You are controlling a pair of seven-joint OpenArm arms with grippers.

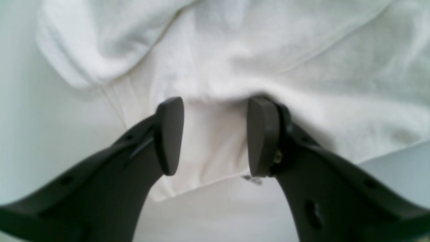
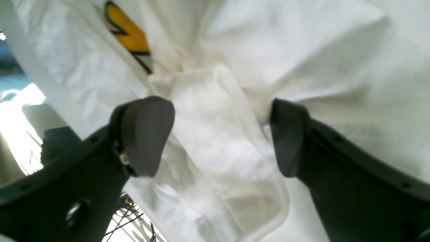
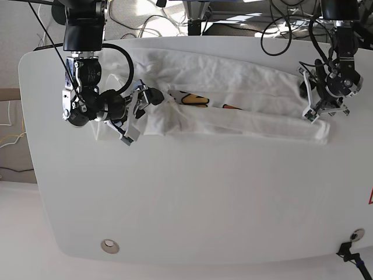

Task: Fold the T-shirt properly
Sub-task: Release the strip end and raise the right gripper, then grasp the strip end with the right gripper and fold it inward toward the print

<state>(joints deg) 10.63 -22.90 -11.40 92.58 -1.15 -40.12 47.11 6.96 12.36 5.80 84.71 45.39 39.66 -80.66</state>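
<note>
The white T-shirt (image 3: 245, 87) lies rumpled in a long band across the far part of the white table (image 3: 192, 192), with yellow and orange print (image 3: 195, 99) showing in a fold. My right gripper (image 3: 143, 102) is at the shirt's left end in the base view. Its wrist view shows the right gripper (image 2: 216, 137) open wide, with a bunched fold of cloth (image 2: 215, 111) between the pads. My left gripper (image 3: 315, 111) is at the shirt's right end. In close view the left gripper (image 1: 215, 134) is open, flat cloth lies between its fingers, and a fold rests on one fingertip (image 1: 263, 111).
Cables and stands (image 3: 192, 14) crowd the space behind the table's far edge. A round metal fitting (image 3: 108, 245) sits near the front left corner, and a small black clamp (image 3: 351, 248) at the front right edge.
</note>
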